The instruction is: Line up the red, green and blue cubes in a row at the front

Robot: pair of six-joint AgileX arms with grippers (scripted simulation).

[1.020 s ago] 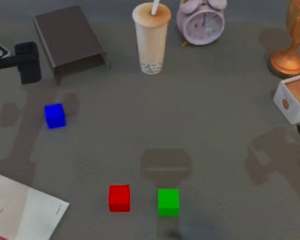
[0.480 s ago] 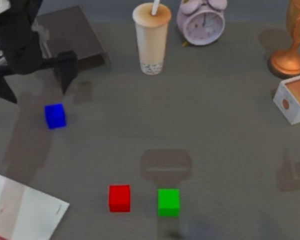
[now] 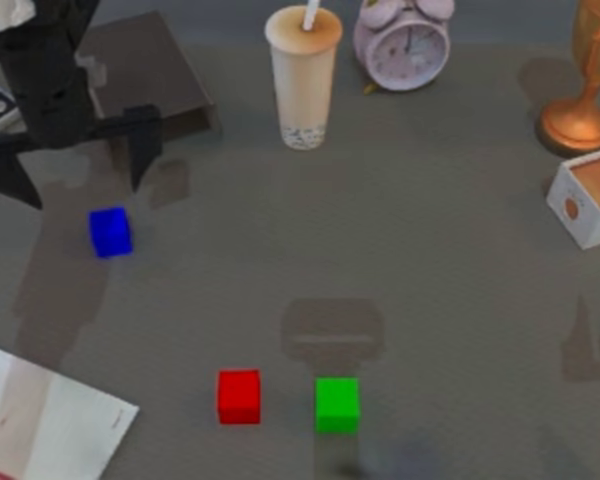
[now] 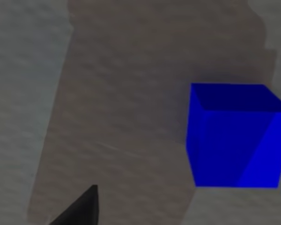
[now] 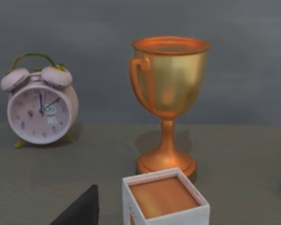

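Red and green come first: at the table's front edge the red cube (image 3: 239,396) and the green cube (image 3: 337,404) sit side by side with a small gap between them, already forming the start of a row. A white sheet of paper (image 3: 40,425) lies at the front left corner.

Farther back on the left, well apart from the pair, the blue cube (image 3: 110,231) rests flat on the table. It has no long axis; its faces sit roughly square to the table edges. It looks rigid, light and smooth-sided, so a firm pinch across two opposite side faces, centred, should suit it.

Just behind and above it hangs the left gripper (image 3: 75,165), its two dark fingers spread wide, with nothing between them. In the left wrist view the blue cube (image 4: 234,136) fills one side.

At the back stand a dark box (image 3: 140,75), a drink cup (image 3: 303,75), an alarm clock (image 3: 402,42) and a gold trophy (image 3: 585,75), with a white and tan box (image 3: 590,195) at the right edge. The right gripper is out of the top view; I cannot tell its state.
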